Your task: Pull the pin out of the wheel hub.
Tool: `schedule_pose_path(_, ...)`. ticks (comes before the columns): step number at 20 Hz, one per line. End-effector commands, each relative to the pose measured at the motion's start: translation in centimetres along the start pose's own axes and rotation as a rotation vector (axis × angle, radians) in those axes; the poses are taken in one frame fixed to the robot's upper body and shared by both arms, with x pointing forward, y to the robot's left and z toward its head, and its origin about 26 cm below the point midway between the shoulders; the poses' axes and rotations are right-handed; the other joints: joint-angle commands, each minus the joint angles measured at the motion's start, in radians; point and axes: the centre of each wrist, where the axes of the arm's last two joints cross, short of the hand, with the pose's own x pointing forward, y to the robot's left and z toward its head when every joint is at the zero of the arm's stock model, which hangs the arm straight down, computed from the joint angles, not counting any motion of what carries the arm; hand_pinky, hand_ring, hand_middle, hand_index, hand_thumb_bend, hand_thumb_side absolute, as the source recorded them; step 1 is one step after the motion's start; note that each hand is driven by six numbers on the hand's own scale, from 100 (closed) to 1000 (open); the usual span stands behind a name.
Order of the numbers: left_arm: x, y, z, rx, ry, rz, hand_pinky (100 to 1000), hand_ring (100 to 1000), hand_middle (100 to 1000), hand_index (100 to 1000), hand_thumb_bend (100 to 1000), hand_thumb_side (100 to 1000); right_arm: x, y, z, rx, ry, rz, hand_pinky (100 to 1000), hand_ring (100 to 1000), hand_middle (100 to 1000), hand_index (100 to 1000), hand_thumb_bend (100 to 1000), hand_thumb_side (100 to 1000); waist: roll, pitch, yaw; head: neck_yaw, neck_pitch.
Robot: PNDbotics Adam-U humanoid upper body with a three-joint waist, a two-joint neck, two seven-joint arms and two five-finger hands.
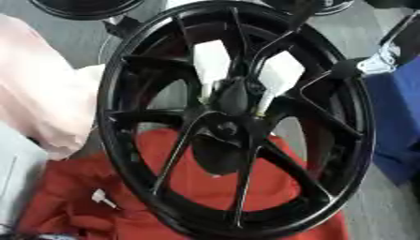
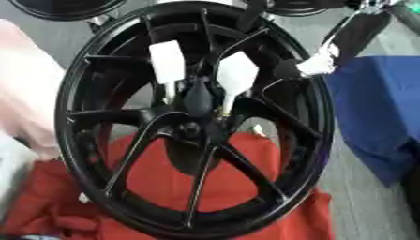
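A pale pink cloth (image 1: 37, 89) is seen at the left edge, with a red cloth (image 1: 78, 197) spread below it. A black spoked wheel (image 1: 354, 140) lies face up over the red cloth, filling the middle. At its hub (image 1: 234, 96) a dark shape is seen, but the pin cannot be made out. The right hand (image 2: 308, 65) is seen at the wheel's upper right; whether its fingers are apart or together cannot be told. A blue cloth (image 2: 377, 108) is laid at the right.

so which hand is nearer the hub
Right. The right hand is at the spokes, up and to the right of the hub, not on it. The left hand shows in neither view.
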Motion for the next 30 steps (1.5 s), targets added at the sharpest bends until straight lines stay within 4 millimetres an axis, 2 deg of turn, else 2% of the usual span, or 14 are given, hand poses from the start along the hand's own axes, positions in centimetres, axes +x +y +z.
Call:
schedule_pose_path(1, 0.7, 0.1, -0.4, -0.005, -0.023, 0.0, 658, 505, 434, 712, 325, 577, -0.1, -1.3, 1.0, 0.292, -0.201, 0.251, 896, 827, 750, 870, 384, 573, 0.004, -0.023, 0.001, 0.0, -0.014)
schedule_pose_path(6, 0.6, 0.2, -0.3, -0.001, -0.021, -0.001, 658, 505, 433, 712, 325, 578, -0.7, -1.1, 0.5, 0.314, -0.185, 0.278, 889, 828, 749, 857, 398, 616, 0.004, -0.025, -0.001, 0.007, -0.009)
schedule_pose_path(10, 0.4, 0.4, -0.3, 0.005, -0.018, -0.006, 659, 504, 433, 712, 324, 579, -0.7, -1.5, 0.0, 0.329, -0.159, 0.315, 886, 840, 761, 856, 399, 663, 0.005, -0.028, -0.011, 0.034, 0.001)
schedule_pose_path(18, 0.2, 0.7, -0.2, 0.016, -0.009, -0.017, 659, 503, 432, 711, 320, 581, -0.3, -1.7, -0.8, 0.335, -0.129, 0.342, 882, 845, 769, 862, 389, 663, 0.009, -0.024, -0.024, 0.057, 0.017)
schedule_pose_path(30, 0.0, 1.4, -0.2, 0.041, -0.004, -0.039, 660, 502, 432, 712, 317, 582, -0.3, -1.0, -1.9, 0.362, -0.096, 0.357, 887, 858, 782, 872, 398, 636, 0.012, -0.019, -0.032, 0.069, 0.015)
